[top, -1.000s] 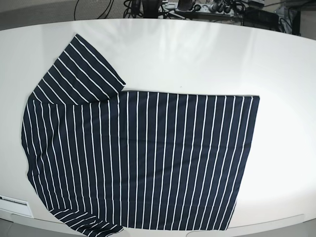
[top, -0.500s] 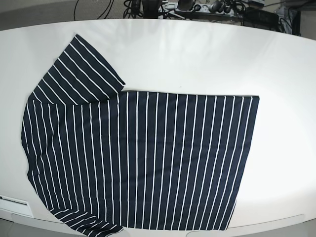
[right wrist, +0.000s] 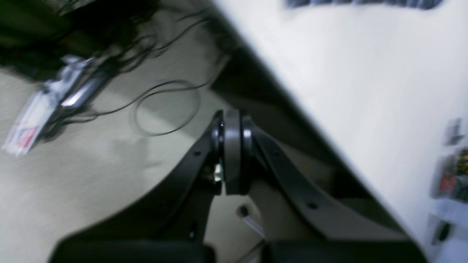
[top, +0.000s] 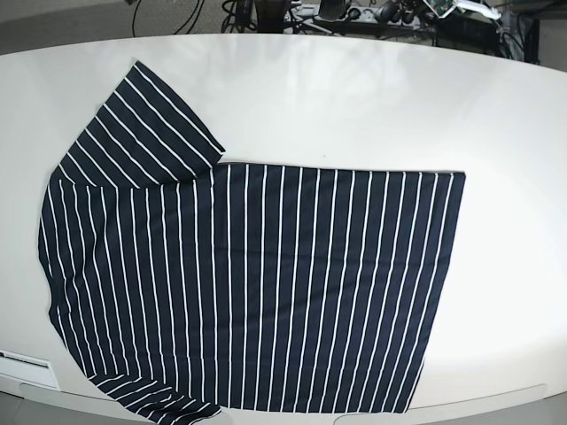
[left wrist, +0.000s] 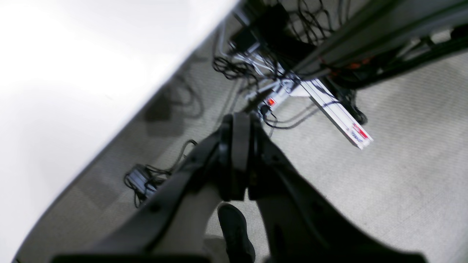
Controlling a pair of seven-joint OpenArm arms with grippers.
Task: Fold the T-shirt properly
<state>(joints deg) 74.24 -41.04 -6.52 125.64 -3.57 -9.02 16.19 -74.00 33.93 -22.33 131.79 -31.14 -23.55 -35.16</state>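
T-shirt (top: 266, 283), lower sleeve partly cropped.

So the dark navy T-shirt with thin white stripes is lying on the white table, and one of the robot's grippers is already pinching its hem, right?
Not quite: neither gripper is pinching it. The left wrist view shows the black left gripper shut over the floor, and the right wrist view shows the black right gripper likewise. The striped T-shirt does lie on the white table.
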